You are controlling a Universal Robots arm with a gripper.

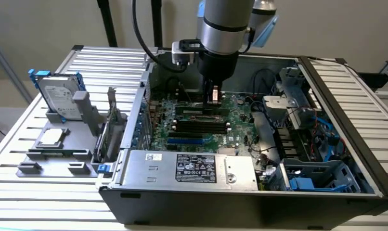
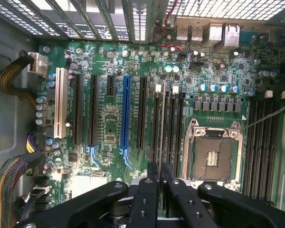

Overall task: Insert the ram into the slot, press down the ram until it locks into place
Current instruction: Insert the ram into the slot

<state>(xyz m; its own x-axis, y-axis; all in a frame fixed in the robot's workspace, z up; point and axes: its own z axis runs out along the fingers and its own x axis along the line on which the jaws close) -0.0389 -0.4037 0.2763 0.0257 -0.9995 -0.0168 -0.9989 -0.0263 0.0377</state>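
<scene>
My gripper point(image 2: 159, 172) reaches down into the open computer case point(image 1: 348, 125) over the green motherboard point(image 2: 109, 128). Its two black fingers point(image 2: 151, 183) are shut on the ram point(image 2: 161, 118), which I see edge-on as a thin pale strip. The ram lies lengthwise over a group of parallel black slots point(image 2: 168, 123) beside the CPU socket. Whether its lower edge sits in a slot or hangs just above cannot be told. In the exterior view the gripper point(image 1: 214, 96) hangs at the far end of the board, behind the slots point(image 1: 197, 126).
A metal-framed CPU socket point(image 2: 213, 152) lies beside the slots, with more black slots point(image 2: 261, 142) past it. A blue connector point(image 2: 125, 114), a white one point(image 2: 61, 102) and cable bundles point(image 2: 9, 76) lie nearby. The power supply point(image 1: 194, 168) fills the case front. A hard drive point(image 1: 58, 98) stands outside.
</scene>
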